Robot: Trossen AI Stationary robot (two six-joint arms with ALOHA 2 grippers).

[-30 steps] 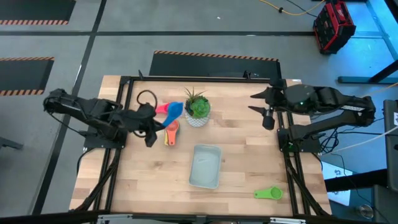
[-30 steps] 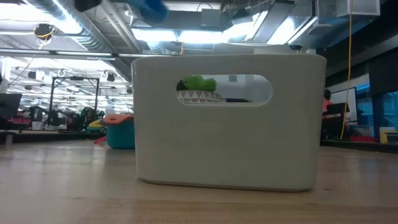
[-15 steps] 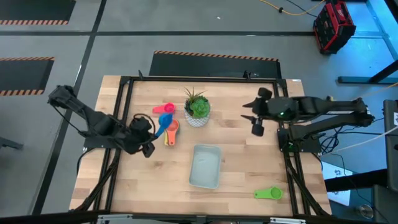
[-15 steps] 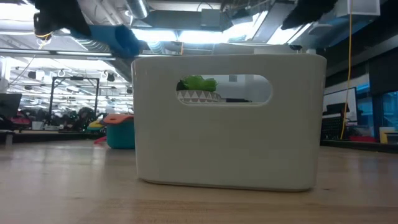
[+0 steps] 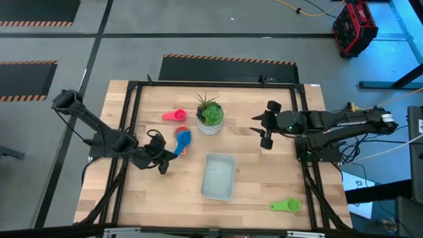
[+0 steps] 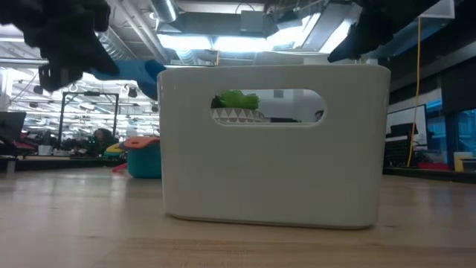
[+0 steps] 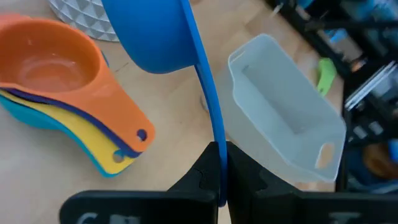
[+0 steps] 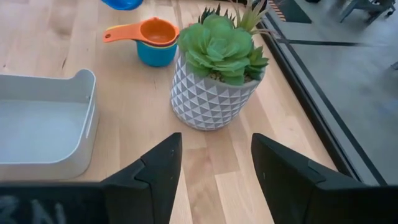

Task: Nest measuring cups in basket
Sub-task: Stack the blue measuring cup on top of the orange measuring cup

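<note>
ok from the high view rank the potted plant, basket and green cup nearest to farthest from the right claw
1. Potted plant: toward the table's middle from the right claw, at the table's far side.
2. Basket: nearer the front, mid-table.
3. Green measuring cup: front edge, on the right arm's side.

In the low view the basket (image 6: 275, 145) hides most of the potted plant (image 6: 236, 104) behind it.

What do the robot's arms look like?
Both arms are dark, nearly black, built of slim jointed links. The left arm ends in an end effector with two flat black fingers. The right arm has a small green light near its wrist, and its end effector has two broad, angular black fingers.
</note>
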